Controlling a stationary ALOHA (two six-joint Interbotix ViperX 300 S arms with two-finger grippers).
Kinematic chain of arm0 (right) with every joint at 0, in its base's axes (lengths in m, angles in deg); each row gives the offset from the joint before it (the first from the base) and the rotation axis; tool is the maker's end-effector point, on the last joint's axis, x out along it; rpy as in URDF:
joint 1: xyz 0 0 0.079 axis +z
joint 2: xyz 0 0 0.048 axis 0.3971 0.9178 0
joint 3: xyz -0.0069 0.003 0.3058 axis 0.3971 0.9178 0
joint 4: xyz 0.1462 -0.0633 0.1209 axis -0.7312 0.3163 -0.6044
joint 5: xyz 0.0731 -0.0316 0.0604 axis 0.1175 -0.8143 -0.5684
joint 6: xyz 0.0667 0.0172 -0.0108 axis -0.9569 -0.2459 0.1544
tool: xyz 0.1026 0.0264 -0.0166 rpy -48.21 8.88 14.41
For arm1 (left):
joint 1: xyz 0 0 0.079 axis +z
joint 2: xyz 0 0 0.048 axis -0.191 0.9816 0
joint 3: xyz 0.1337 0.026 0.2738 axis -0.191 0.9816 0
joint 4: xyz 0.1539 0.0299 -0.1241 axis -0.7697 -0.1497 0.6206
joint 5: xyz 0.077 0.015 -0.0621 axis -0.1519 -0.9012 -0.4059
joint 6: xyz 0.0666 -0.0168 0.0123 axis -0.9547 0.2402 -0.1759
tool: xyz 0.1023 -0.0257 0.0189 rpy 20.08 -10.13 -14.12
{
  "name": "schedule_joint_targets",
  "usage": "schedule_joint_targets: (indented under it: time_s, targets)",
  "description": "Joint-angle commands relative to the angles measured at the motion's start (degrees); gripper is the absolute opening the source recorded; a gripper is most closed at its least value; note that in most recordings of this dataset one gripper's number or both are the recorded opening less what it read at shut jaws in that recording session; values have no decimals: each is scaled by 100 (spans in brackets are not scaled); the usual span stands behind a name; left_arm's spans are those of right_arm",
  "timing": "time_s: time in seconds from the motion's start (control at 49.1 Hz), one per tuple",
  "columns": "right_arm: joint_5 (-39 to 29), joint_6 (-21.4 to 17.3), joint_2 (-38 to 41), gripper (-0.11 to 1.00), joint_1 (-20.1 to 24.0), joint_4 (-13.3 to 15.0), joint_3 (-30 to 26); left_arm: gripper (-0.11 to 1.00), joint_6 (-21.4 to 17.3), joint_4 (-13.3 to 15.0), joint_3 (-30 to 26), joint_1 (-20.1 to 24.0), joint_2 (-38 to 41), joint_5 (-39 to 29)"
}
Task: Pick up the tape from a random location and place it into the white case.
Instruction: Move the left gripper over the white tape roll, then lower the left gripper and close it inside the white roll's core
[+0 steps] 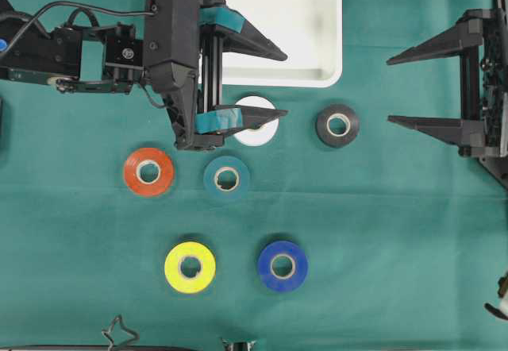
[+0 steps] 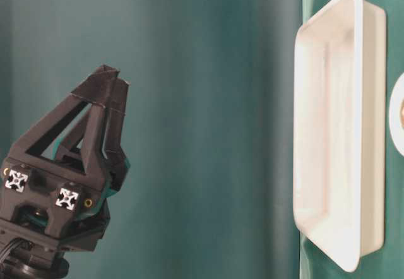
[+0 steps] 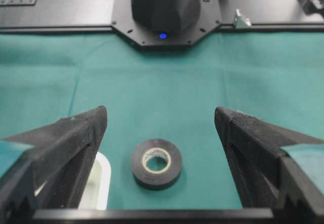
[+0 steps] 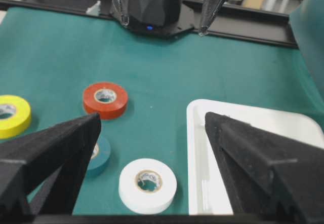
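Several tape rolls lie flat on the green cloth: white (image 1: 260,132), black (image 1: 337,125), orange (image 1: 148,171), teal (image 1: 226,178), yellow (image 1: 190,267) and blue (image 1: 282,265). The white case (image 1: 313,25) sits at the top centre with nothing in it. My left gripper (image 1: 284,83) is open over the case's near edge, and its lower finger covers part of the white roll. In the left wrist view the black roll (image 3: 156,163) lies between and beyond the open fingers of that gripper (image 3: 161,113). My right gripper (image 1: 389,90) stands open at the right, holding nothing, just right of the black roll.
The right wrist view shows the white roll (image 4: 148,185) beside the case's rim (image 4: 195,148), with the orange (image 4: 105,99), teal (image 4: 98,153) and yellow (image 4: 10,115) rolls further left. A black rail and arm base (image 3: 164,11) border the cloth.
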Motion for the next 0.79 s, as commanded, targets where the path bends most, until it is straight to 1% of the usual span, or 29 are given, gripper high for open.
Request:
schedule_joint_targets:
  time_s: [0.0, 0.081, 0.163, 0.285, 0.367, 0.53, 0.652, 0.774]
  targets:
    - [9, 9, 26, 93, 18, -9, -158, 99, 18, 9, -176, 9, -53, -132]
    - [9, 9, 26, 93, 18, -9, -158, 99, 26, 9, -272, 0, 0, -466]
    - [-18, 9, 26, 93, 18, -9, -158, 99, 53, 9, -501, 9, 141, -976]
    - [-79, 9, 26, 93, 18, -9, -167, 99, 141, 9, -1020, 9, 431, -2021]
    - [-105, 9, 26, 93, 18, -9, -167, 99, 220, 9, -1433, 9, 677, -2865]
    - [-114, 9, 26, 93, 18, 0, -158, 99, 308, 9, -2101, 9, 1028, -4175]
    - [-141, 9, 44, 93, 18, 0, -158, 99, 325, 9, -2426, 0, 1213, -4887]
    - [-167, 9, 62, 93, 18, -9, -167, 99, 431, 0, -2672, -9, 1327, -5379]
